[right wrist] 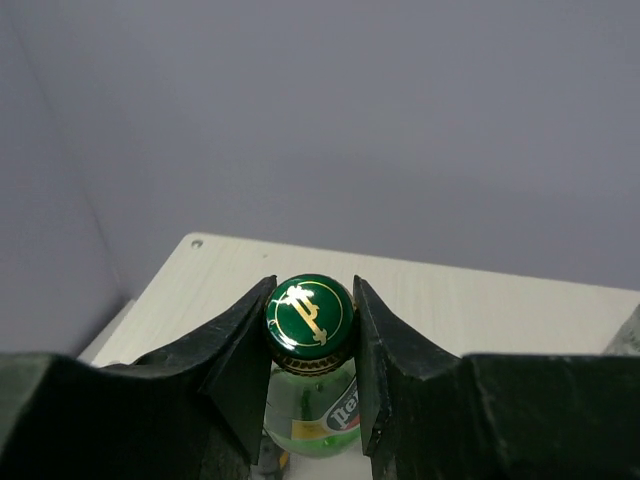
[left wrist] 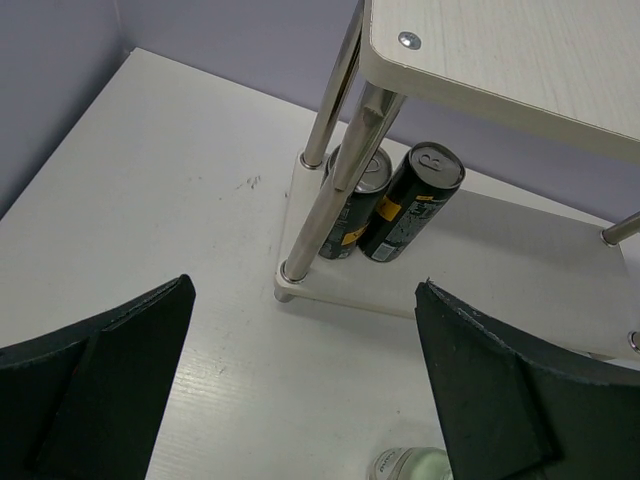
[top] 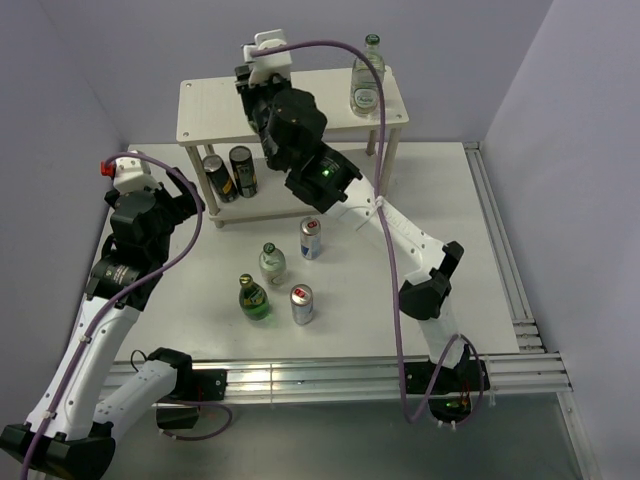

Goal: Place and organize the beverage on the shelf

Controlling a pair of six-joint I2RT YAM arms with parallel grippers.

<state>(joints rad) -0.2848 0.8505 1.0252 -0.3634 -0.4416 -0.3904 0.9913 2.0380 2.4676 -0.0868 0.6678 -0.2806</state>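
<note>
In the right wrist view my right gripper (right wrist: 309, 322) is shut on the green cap of a green glass bottle (right wrist: 312, 415), held upright over the left part of the shelf's top board (right wrist: 470, 295). From above, the right wrist (top: 262, 82) hides that bottle. A clear bottle (top: 367, 76) stands on the shelf's (top: 215, 105) top right. On the table stand a clear green-capped bottle (top: 272, 262), a green bottle (top: 255, 298) and two silver-blue cans (top: 311, 238) (top: 301, 304). My left gripper (top: 192, 198) (left wrist: 305, 288) hangs open and empty before the shelf's left leg (left wrist: 325, 205).
Two dark cans (top: 220, 178) (top: 243, 170) with yellow marks stand on the left of the shelf's lower board (left wrist: 500, 275); the left wrist view shows them behind the leg (left wrist: 357, 205) (left wrist: 412, 200). Purple walls close in the back and sides. A metal rail (top: 510, 270) runs along the table's right.
</note>
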